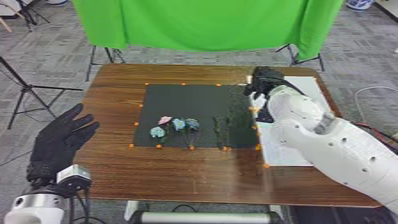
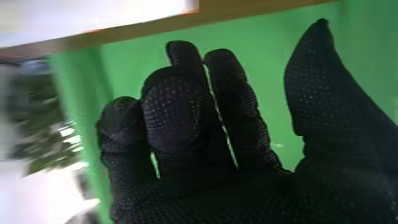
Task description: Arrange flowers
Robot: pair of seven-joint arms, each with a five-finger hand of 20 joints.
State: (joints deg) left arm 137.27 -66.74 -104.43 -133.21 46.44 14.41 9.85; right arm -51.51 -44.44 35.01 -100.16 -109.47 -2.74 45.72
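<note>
Probably partway: pink flower (image 1: 164, 120) and blue flowers (image 1: 179, 124) grouped left on mat (image 1: 178, 102); greenery (image 1: 222, 131) toward mat's right, likely left to combine. Right fingers (image 2: 173, 115) loosely extended, empty, by mat's far right corner; left fingers (image 1: 69, 115) spread, empty, left of mat.

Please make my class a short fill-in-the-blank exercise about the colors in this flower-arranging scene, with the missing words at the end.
One flower head is ____, while the other flower heads are bluish.
The markers along the edges of the dark mat are colored ____.
The cloth hanging beyond the brown table is colored ____.
The glove on the robot's left hand is colored ____.
Missing words: pink; orange; green; black.
</note>
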